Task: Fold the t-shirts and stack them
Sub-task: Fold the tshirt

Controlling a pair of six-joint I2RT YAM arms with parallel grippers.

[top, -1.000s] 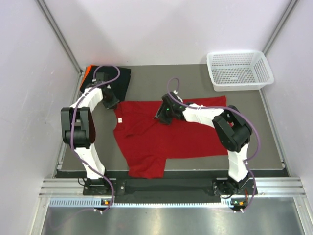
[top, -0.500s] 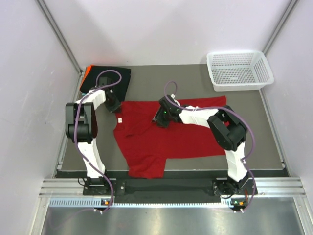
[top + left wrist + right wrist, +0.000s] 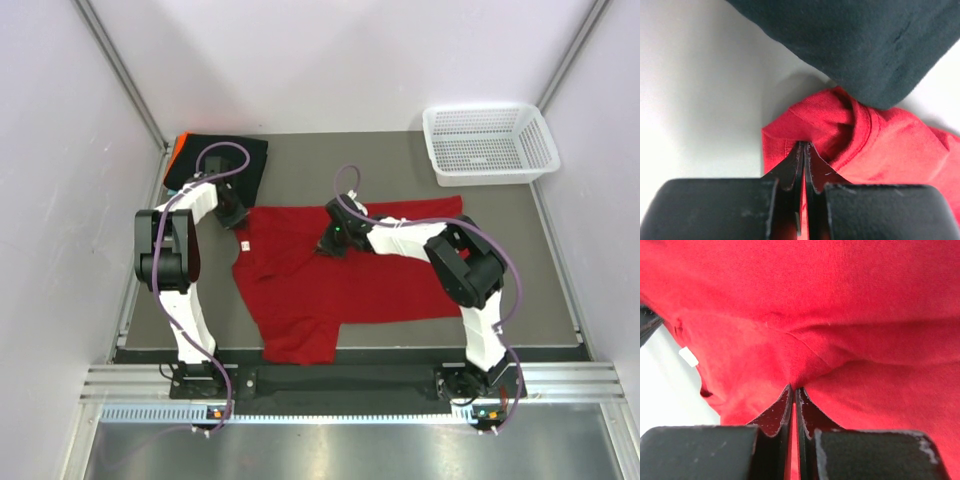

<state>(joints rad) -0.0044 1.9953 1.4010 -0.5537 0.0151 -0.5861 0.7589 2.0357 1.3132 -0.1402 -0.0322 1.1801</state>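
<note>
Red t-shirt [image 3: 330, 285] lies spread flat, seen from above, the folded black t-shirt [image 3: 235, 155] at its eleven o'clock, and my right claw [image 3: 331, 240], gaping a moment ago, has just clamped well in from the shirt's twelve o'clock edge. Left wrist view: my left claw [image 3: 803, 150] pinches the red corner beside the black cloth. Right wrist view: red fabric puckers between closed tips, so both holds seem set for folding.
</note>
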